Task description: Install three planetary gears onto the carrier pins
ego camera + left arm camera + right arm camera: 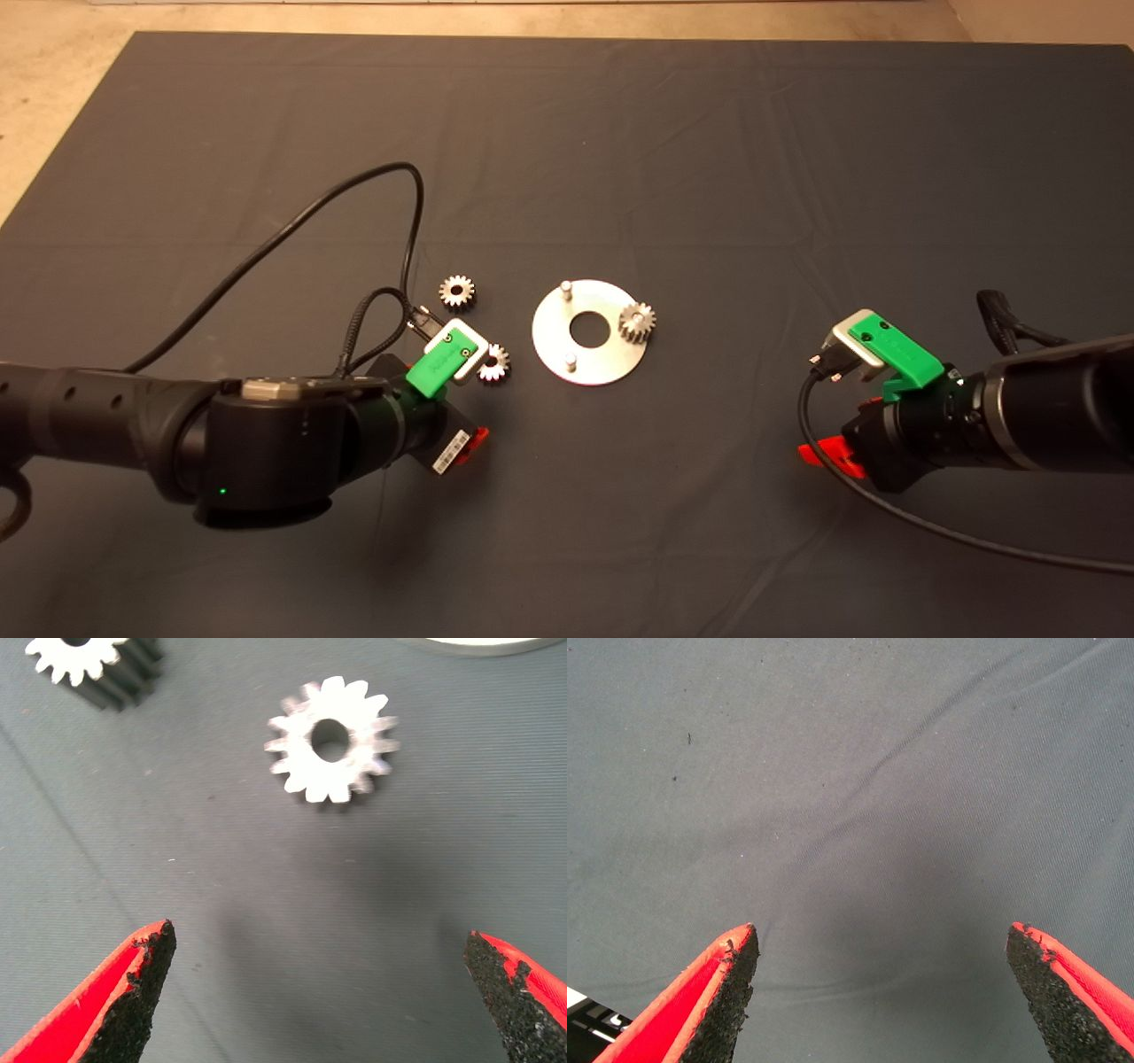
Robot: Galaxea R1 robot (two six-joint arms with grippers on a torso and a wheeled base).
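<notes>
One gear on, two to go.

So far a single planetary gear [637, 322] sits on the pin at the disc [554, 350]'s right edge, and the other two carrier pins, the far one [564, 287] and the near one [571, 361], are bare. Both loose gears lie on the mat left of the disc: one [457, 291] toward the far side, the other [332, 740] just beside the left gripper [323, 992], whose fingers are spread wide with nothing between them, lined up on that gear. Right gripper [881, 988] hangs over bare mat toward the right edge, only part open and empty. I'd guess the nearer loose gear gets grabbed next.
</notes>
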